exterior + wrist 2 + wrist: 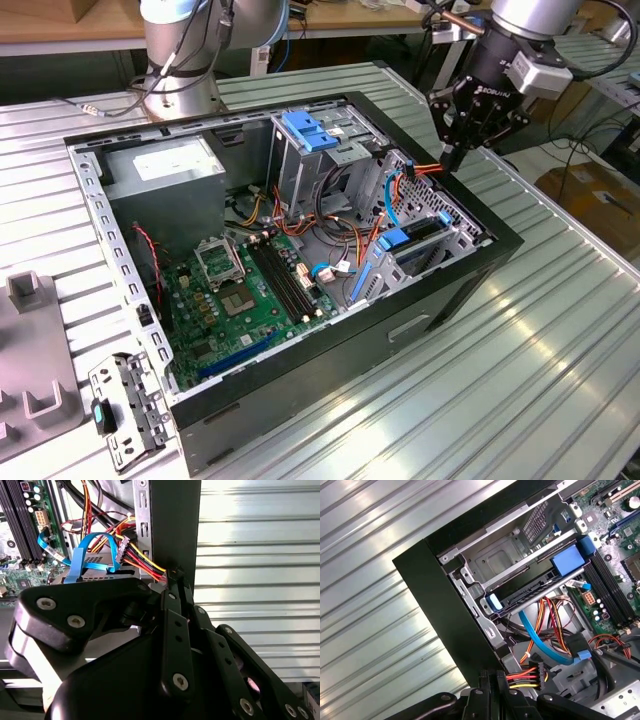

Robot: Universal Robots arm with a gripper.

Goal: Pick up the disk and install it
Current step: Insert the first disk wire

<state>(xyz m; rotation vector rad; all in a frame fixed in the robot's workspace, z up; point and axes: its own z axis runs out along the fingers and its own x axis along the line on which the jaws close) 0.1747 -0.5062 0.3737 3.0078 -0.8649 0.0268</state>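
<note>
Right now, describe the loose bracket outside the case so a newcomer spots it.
Start at the open black computer case on the ribbed metal table. Off its near corner in the exterior view, a small metal bracket lies flat. Unlike the grey moulded tray beside it, it is perforated with a teal tab.

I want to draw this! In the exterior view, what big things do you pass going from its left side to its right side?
Grey plastic stand → loose metal bracket → green motherboard → blue-handled drive cage → gripper, hanging over the case's right-hand rim.
</note>
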